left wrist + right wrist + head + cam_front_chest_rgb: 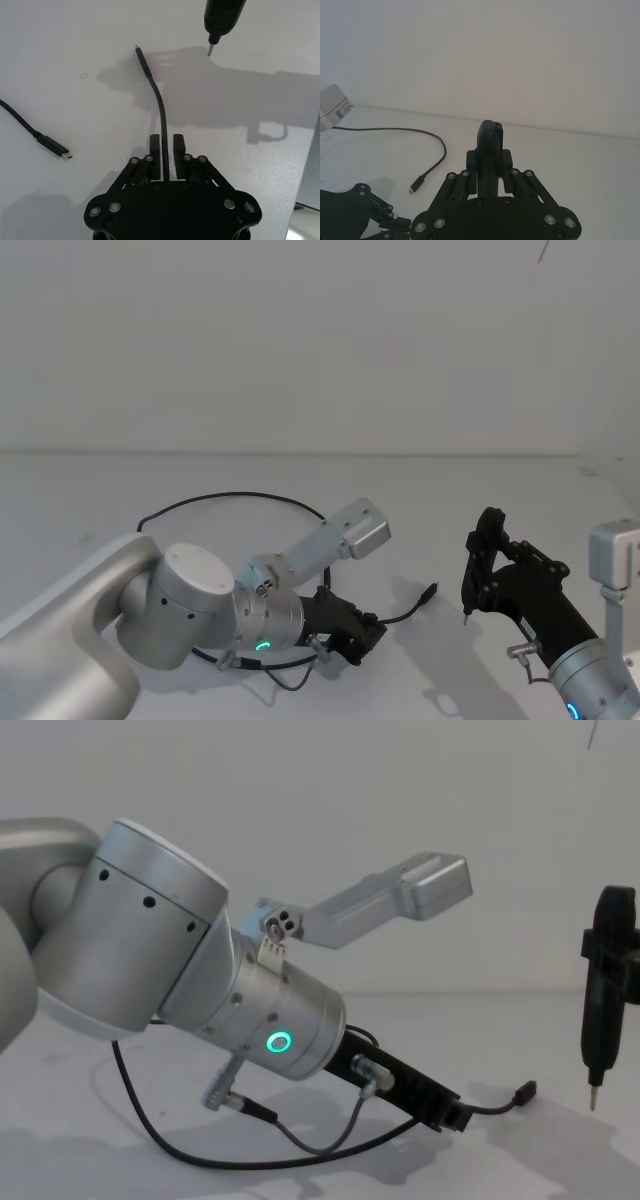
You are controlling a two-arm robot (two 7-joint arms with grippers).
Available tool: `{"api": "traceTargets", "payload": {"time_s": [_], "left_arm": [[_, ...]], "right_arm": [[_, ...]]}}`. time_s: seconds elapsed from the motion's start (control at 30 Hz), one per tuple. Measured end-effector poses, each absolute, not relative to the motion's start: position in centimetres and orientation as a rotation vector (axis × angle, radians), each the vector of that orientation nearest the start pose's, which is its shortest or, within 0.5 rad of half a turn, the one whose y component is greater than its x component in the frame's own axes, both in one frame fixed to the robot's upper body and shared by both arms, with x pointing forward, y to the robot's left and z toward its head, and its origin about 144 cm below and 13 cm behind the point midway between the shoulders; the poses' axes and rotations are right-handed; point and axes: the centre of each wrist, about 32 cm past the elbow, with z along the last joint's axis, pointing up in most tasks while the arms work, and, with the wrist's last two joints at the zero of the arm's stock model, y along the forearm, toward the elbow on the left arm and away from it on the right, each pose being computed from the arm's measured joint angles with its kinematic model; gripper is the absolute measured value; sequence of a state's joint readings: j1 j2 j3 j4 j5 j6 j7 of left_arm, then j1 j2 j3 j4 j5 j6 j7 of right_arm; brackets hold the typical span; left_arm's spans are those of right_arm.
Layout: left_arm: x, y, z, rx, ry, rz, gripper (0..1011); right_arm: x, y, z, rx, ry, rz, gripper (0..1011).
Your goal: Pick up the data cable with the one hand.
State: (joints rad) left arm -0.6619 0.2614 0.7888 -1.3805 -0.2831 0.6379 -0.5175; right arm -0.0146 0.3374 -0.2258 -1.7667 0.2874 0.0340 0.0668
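Straddling the cable (159, 100) near one plug, the left gripper (166, 142) sits low on the counter (60, 40). Fingers (155, 145) narrow, a slim gap seemingly left. Grasp step in hand. Next: close fully, lift. Right gripper (490, 157) clamps a pen tool (603, 990), hovering apart.

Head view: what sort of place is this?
Likely a lab test bench: bare white table, blank wall, the left gripper open around a data cable, the right gripper holding a pen-like tool.
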Motion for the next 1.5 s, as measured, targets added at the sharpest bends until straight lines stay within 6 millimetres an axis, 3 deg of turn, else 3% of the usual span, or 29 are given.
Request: {"api": "traceTargets", "payload": {"time_s": [0.1,0.2,0.67,1.03,1.5], "left_arm": [[56.0,10.2,125.4,0.59,0.076,0.492,76],[56.0,10.2,125.4,0.59,0.076,0.492,36],[55.5,10.6,125.6,0.553,0.014,0.489,36],[54.5,12.7,126.9,0.473,-0.079,0.469,36],[53.6,14.1,128.0,0.433,-0.127,0.45,36]], "right_arm": [[44.3,-23.7,118.9,0.026,-0.075,-1.23,279],[44.3,-23.7,118.9,0.027,-0.075,-1.23,279],[45.1,-24.2,121.5,0.115,-0.125,-1.232,279],[46.4,-24.7,124.5,0.216,-0.163,-1.222,279],[48.1,-25.1,125.5,0.264,-0.114,-1.213,279]]}}
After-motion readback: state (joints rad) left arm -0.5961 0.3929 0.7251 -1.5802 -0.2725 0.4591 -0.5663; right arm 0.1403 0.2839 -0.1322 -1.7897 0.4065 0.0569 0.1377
